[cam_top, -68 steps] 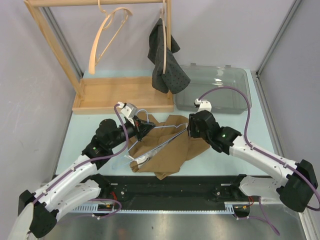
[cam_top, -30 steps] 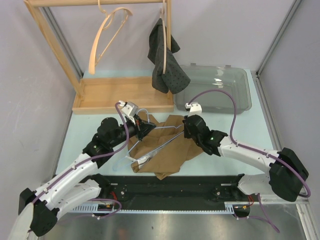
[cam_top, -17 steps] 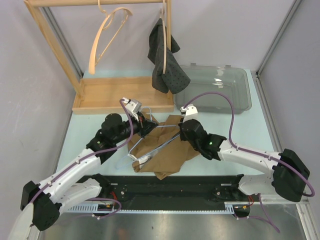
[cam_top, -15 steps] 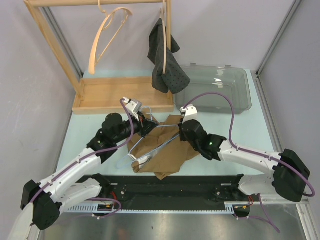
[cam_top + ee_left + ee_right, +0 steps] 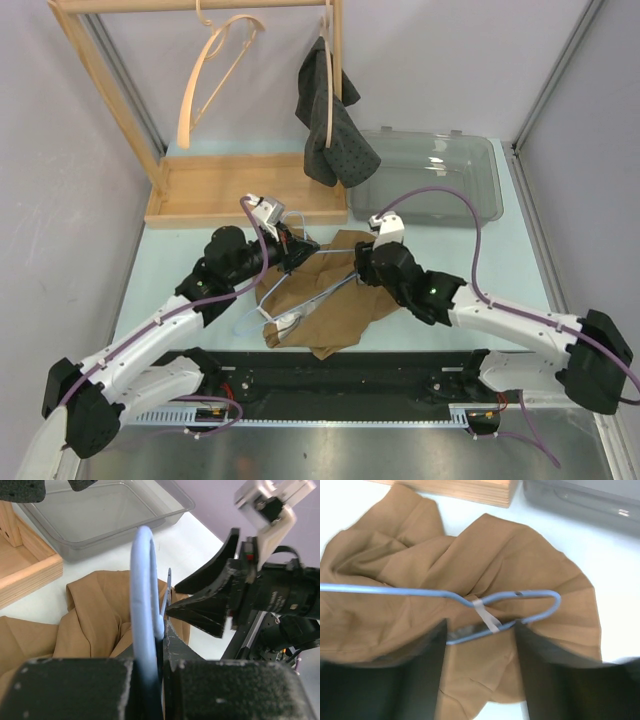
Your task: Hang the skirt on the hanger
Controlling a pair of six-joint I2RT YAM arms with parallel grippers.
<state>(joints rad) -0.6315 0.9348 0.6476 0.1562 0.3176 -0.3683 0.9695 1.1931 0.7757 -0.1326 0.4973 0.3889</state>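
Observation:
The tan skirt [image 5: 335, 305] lies crumpled on the table, with a blue wire hanger [image 5: 320, 292] held above it. My left gripper [image 5: 298, 250] is shut on the hanger's hook; in the left wrist view the blue hook [image 5: 142, 580] rises from between the closed fingers [image 5: 162, 630]. My right gripper [image 5: 362, 268] hovers at the hanger's right shoulder. In the right wrist view it [image 5: 480, 630] stands open, with the hanger's looped end [image 5: 540, 597] and its pale clip [image 5: 487, 615] between the fingers above the skirt [image 5: 520, 555]. Nothing is gripped there.
A wooden rack [image 5: 240, 195] stands at the back, carrying a wooden hanger [image 5: 205, 80] and a dark dotted garment [image 5: 330, 120]. A clear plastic bin [image 5: 440, 175] sits at the back right. The black rail [image 5: 350, 380] runs along the near edge.
My right gripper has opened, letting go of the hanger's right end, and its arm has shifted slightly to the left. The left gripper keeps its hold on the hook.

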